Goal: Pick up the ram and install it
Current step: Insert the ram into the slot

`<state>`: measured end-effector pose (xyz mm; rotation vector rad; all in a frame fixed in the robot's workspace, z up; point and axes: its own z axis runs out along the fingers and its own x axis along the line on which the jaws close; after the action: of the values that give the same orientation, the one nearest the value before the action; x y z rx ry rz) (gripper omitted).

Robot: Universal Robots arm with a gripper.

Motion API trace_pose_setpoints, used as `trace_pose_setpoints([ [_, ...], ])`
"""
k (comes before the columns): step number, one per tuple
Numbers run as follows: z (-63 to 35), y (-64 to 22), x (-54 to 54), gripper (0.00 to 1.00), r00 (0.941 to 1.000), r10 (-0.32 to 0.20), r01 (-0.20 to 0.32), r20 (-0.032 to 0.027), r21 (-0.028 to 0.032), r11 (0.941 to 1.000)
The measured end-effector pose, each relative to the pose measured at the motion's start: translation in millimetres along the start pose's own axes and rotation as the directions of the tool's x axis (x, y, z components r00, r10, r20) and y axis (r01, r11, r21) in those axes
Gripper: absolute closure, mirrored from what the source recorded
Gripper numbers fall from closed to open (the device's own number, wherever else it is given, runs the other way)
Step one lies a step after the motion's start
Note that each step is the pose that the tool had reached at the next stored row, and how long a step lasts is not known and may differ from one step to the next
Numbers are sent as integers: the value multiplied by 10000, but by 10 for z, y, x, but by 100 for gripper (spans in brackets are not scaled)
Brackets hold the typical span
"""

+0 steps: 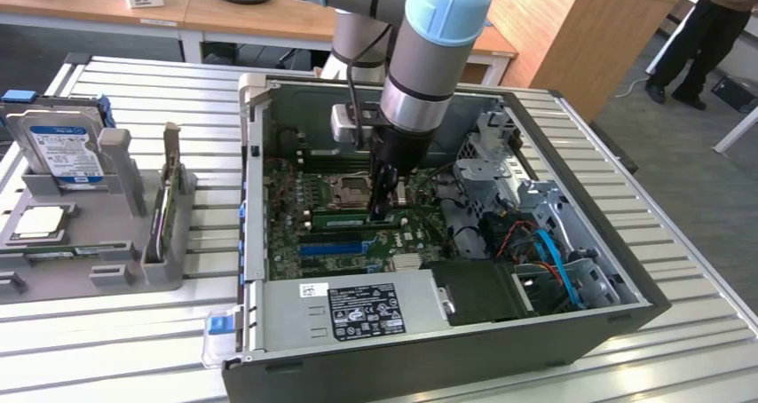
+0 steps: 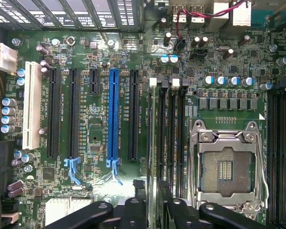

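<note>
gripper fingers open around the ram, standing edge-on in a black memory slot, between the blue slot and cpu socket, mid-motherboard inside the computer case.

Motherboard, green, densely populated. One white expansion slot; black expansion slots beside it; one blue expansion slot with pale blue latches at its end. Empty CPU socket with open metal retention frame. Bank of black memory slots between blue slot and socket; a second bank beyond the socket. The ram, a thin green stick seen edge-on, stands in line with the first bank, its near end between the black jaws of the gripper. Blue-topped capacitors above the socket.
</note>
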<state>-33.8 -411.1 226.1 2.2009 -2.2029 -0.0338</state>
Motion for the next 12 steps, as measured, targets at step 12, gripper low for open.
trace_pose_setpoints([
  [12,-248,9,1,75,10000,1,-1,0,0,10000],
])
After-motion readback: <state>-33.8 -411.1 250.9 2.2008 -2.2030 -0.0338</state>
